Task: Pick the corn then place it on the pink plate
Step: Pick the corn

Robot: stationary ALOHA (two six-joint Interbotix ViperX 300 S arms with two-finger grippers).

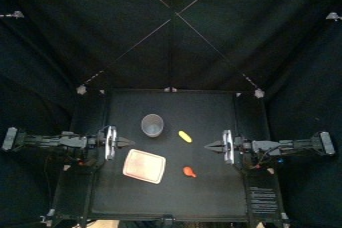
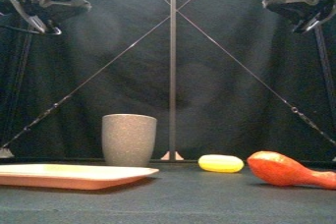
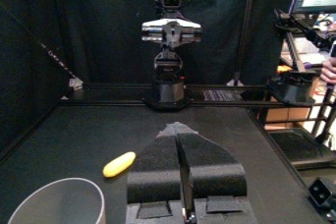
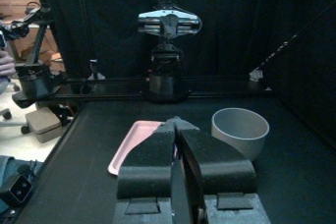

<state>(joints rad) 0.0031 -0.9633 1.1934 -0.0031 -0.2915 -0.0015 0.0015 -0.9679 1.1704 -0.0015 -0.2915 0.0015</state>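
The yellow corn [image 1: 185, 134] lies on the black table right of the grey speckled cup [image 1: 154, 124]; it also shows in the front view [image 2: 221, 163] and the left wrist view [image 3: 120, 164]. Toward the front left, the flat pink plate [image 1: 144, 164] holds nothing. My left gripper [image 1: 107, 145] hovers at the table's left side, jaws shut and holding nothing, well apart from the corn. My right gripper [image 1: 217, 148] hovers at the right side, also shut on nothing. The left wrist view shows the left gripper [image 3: 180, 130] pressed together; the right wrist view shows the right gripper [image 4: 180, 123] likewise.
A red toy drumstick [image 1: 189, 172] lies just right of the plate, near the front [image 2: 292, 170]. The grey cup [image 2: 129, 140] stands upright behind the plate [image 2: 73, 175]. In the right wrist view the plate [image 4: 138, 141] and the cup [image 4: 241, 128] lie ahead.
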